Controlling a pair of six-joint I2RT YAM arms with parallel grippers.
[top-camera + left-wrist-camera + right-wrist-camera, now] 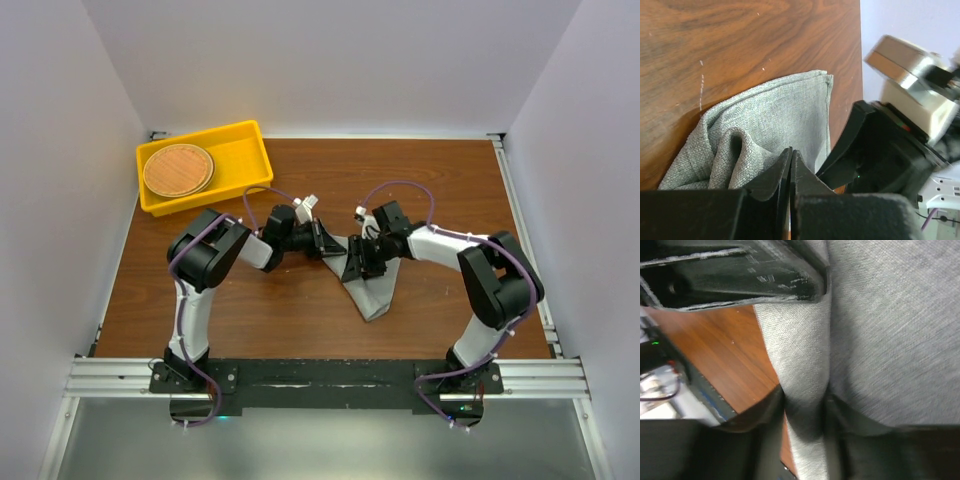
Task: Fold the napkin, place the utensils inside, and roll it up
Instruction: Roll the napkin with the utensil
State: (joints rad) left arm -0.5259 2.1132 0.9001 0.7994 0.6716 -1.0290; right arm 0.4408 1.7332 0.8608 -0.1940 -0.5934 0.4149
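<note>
**Reporter:** What stood at the left of the table (430,180) when you looked?

**Onlooker:** A yellow tray (252,138) sat in the upper left of the overhead view. A round brown woven disc (178,169) lay in it, well apart from the arms.

**Reporter:** And the left gripper (791,154)?

**Onlooker:** It was near the centre, its fingers pressed together on a raised fold of the napkin (376,292). The grey cloth was bunched against their tips.

**Reporter:** Where did the napkin lie?

**Onlooker:** It lay crumpled on the wood just right of centre, between the two arms. One point trailed toward the lower edge of the frame, and its upper end was lifted between the grippers.

**Reporter:** The right gripper (805,412)?

**Onlooker:** It was just beside the left one, facing it. A fold of the cloth ran between its fingers, which stood a little apart, one on each side. Whether they clamped the fold or merely flanked it, I could not tell.
</note>
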